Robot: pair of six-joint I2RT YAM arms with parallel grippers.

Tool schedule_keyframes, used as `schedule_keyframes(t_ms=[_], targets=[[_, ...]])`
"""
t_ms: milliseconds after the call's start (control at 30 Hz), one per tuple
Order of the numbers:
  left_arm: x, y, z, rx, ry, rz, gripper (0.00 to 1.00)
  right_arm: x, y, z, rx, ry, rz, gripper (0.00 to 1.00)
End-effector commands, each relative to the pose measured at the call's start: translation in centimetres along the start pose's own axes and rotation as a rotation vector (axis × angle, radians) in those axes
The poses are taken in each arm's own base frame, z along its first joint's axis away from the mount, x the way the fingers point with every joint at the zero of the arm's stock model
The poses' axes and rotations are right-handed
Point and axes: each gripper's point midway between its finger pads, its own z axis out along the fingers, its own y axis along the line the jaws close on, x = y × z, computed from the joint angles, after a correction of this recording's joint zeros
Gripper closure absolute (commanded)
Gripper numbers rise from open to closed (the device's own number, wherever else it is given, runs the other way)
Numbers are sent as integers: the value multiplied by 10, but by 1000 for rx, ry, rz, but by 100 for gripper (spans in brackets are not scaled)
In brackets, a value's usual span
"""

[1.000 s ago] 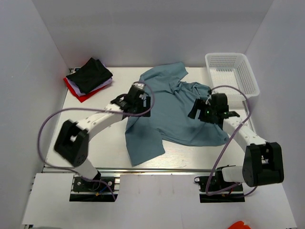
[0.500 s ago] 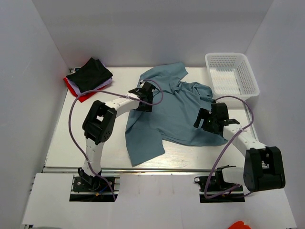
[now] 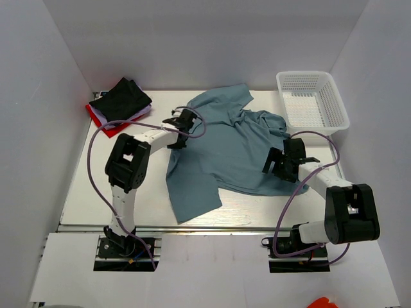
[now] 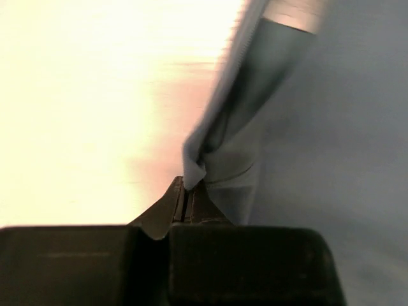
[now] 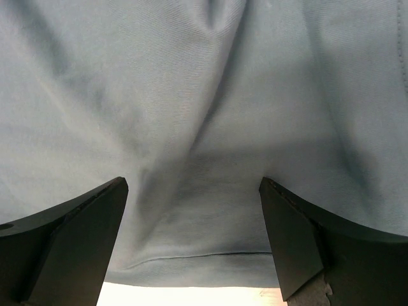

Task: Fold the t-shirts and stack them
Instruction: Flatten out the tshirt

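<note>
From above, the blue-teal shirt (image 3: 225,151) lies rumpled on the table (image 3: 144,192), with the left gripper (image 3: 182,122) at its left edge and the right gripper (image 3: 277,163) at its right. The black-topped shirt stack (image 3: 121,102) sits far left. In the left wrist view, the left gripper's jaws are pressed together, pinching the shirt's edge. In the right wrist view, the right gripper's fingers (image 5: 76,236) are spread wide over the hem.

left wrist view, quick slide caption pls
Left fingers pinched shut on the edge of the blue-teal t-shirt over the table.
</note>
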Motion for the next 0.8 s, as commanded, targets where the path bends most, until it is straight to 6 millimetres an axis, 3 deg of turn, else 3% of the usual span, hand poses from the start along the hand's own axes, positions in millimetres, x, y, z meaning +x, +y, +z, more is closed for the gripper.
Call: schedule_keyframes(t_ms=[0,200,300,333,400,500,567,667,767], targets=[[-17,44,-14,-56,-37,-111,100,2,-11,2,53,19,23,10],[10,93,-1,-141,51,-237,98,-1,-11,1,45,19,27,10],[5,113,-1,-164,51,-288,61,-1,-3,1,4,27,11,10],[7,114,-1,-167,59,-284,37,0,-1,0,-12,29,-7,10],[1,118,-7,-157,48,-301,22,-6,2,-1,-33,3,-26,10],[-10,116,-17,-124,21,-321,13,-14,11,-9,-80,-35,-40,10],[-26,109,-23,-61,-17,-326,0,-26,16,-19,-99,-90,-48,10],[-54,77,-33,113,-111,-267,0,-41,20,-29,-107,-146,-41,10],[-62,48,-26,252,-113,-220,0,-61,30,-35,-132,-189,-43,10]])
